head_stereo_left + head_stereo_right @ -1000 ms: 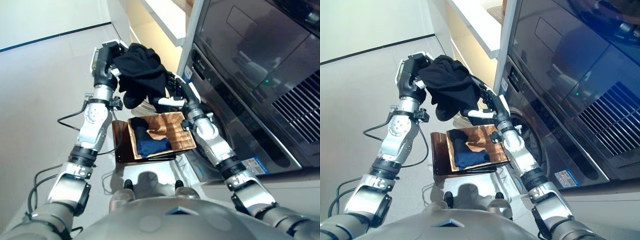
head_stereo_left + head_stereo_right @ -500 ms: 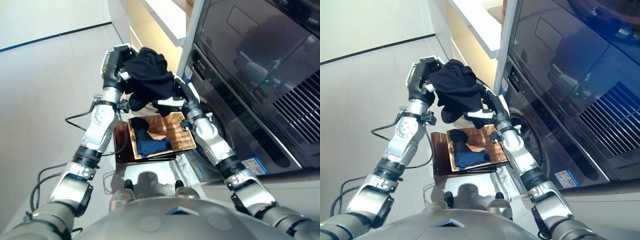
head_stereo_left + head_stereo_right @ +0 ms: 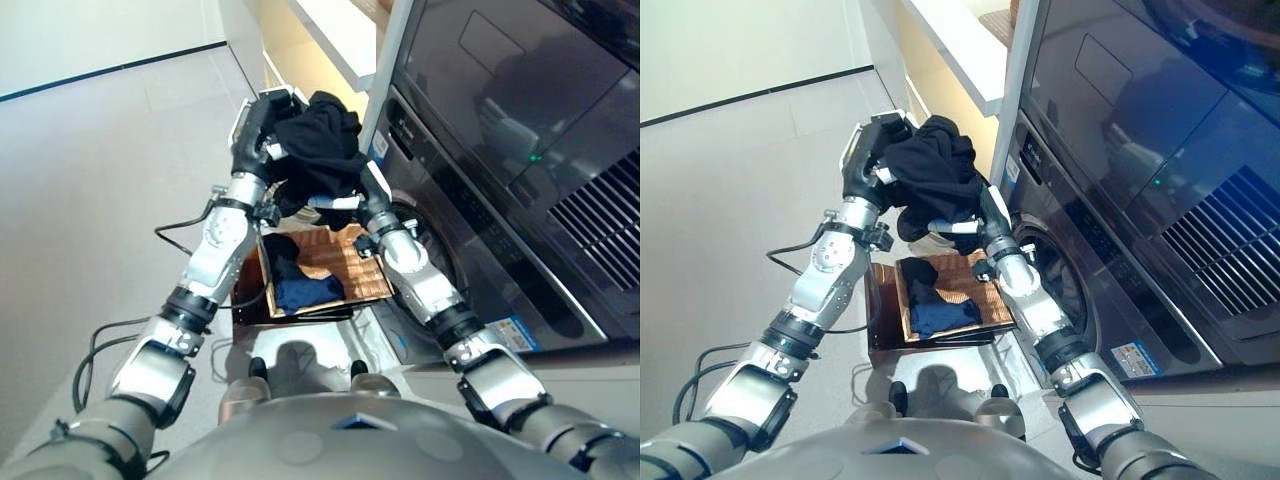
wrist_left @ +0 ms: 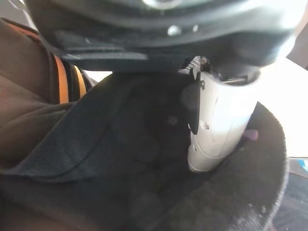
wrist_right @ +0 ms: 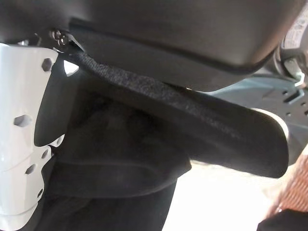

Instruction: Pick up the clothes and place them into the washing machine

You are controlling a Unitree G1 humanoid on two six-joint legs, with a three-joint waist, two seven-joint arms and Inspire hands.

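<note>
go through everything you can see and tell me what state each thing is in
Black garment: bunched, held up between both hands, above the basket.
Left hand: shut on the black garment.
Right hand: open, supporting the black garment from below.
Basket: on the floor, clothes inside.
Blue cloth: crumpled in the basket.
Washing machine: door state hidden.

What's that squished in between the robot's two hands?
A bundle of black clothes. Both eye views show it held up between the left hand and the right hand, above the wooden basket and beside the washing machine.
</note>
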